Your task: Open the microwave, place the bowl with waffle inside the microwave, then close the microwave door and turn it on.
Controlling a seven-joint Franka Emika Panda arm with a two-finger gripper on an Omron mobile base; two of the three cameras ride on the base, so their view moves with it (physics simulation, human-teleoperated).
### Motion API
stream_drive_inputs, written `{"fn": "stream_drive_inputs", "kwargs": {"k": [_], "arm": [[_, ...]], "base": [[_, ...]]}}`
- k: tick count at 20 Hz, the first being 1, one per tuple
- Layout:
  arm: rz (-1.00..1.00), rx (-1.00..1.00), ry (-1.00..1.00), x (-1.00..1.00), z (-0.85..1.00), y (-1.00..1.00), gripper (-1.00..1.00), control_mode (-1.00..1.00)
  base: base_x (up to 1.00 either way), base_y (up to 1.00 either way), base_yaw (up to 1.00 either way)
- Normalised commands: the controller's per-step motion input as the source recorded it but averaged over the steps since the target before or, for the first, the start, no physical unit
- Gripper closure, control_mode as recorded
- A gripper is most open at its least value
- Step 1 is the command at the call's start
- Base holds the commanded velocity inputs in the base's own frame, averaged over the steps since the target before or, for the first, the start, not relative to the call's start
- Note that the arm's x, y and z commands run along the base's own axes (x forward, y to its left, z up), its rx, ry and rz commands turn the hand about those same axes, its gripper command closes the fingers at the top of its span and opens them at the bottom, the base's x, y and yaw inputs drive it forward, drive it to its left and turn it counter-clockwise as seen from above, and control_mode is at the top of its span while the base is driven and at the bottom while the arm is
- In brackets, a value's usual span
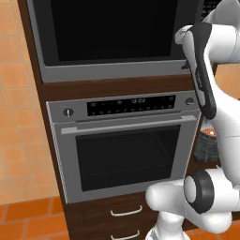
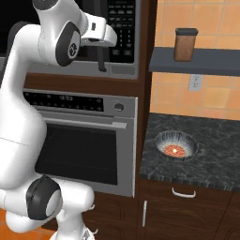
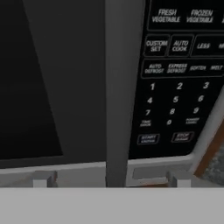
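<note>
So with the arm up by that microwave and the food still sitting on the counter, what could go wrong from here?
The gripper sits near the microwave door edge, right beside the keypad; a small slip might press a button instead of catching the door. The door looks shut, and when it swings open it may bump the arm's own elbow close in front. Later, the bowl with waffle lies low on the counter to the side, a long reach away, so it could tip while carried.

The dark speckled counter [image 2: 211, 154] sits right of the oven [image 2: 84, 145]. The bowl with waffle [image 2: 176, 145] rests on it. Above, a shelf [image 2: 206, 62] carries a brown jar [image 2: 185, 44].
</note>
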Motion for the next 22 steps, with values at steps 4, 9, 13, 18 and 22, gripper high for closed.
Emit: {"fn": "stream_drive_inputs", "kwargs": {"k": [4, 9, 13, 18, 22], "arm": [[0.0, 0.0, 0.0, 0.73, -0.31, -0.01, -1.0, -1.0], [0.0, 0.01, 0.0, 0.35, -0.05, -0.15, -1.0, -1.0], [0.0, 0.0, 0.0, 0.22, -0.08, 0.0, -1.0, -1.0], [0.0, 0.0, 0.0, 0.15, -0.07, 0.0, 1.0, -1.0], [0.0, 0.0, 0.0, 0.01, 0.0, 0.0, 1.0, -1.0]], "base": [[0.0, 0.0, 0.0], [0.0, 0.0, 0.0], [0.0, 0.0, 0.0], [0.0, 0.0, 0.0], [0.0, 0.0, 0.0]]}}
